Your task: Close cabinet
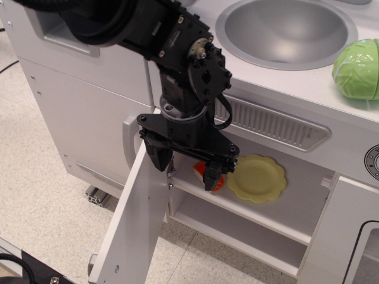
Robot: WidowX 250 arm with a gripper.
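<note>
The cabinet [237,228] is a white compartment under the sink with one inner shelf [249,208]. Its flat white door [133,228] stands swung out towards the lower left, hinged by small metal hinges [170,176] on the compartment's left side. A pale grey handle end [92,261] shows at the door's far lower edge. My black gripper [186,168] is open and empty, pointing down over the door's top edge by the hinges. One finger [157,155] is above the door; the other [214,176] hangs in front of the shelf.
On the shelf lie a yellow scalloped plate [257,177] and an orange-and-white toy [201,173], partly hidden by my finger. A taller white door with a curved handle [127,139] stands left. A windowed door [355,236] stands right. On top are the sink [287,29] and a green cabbage [358,68].
</note>
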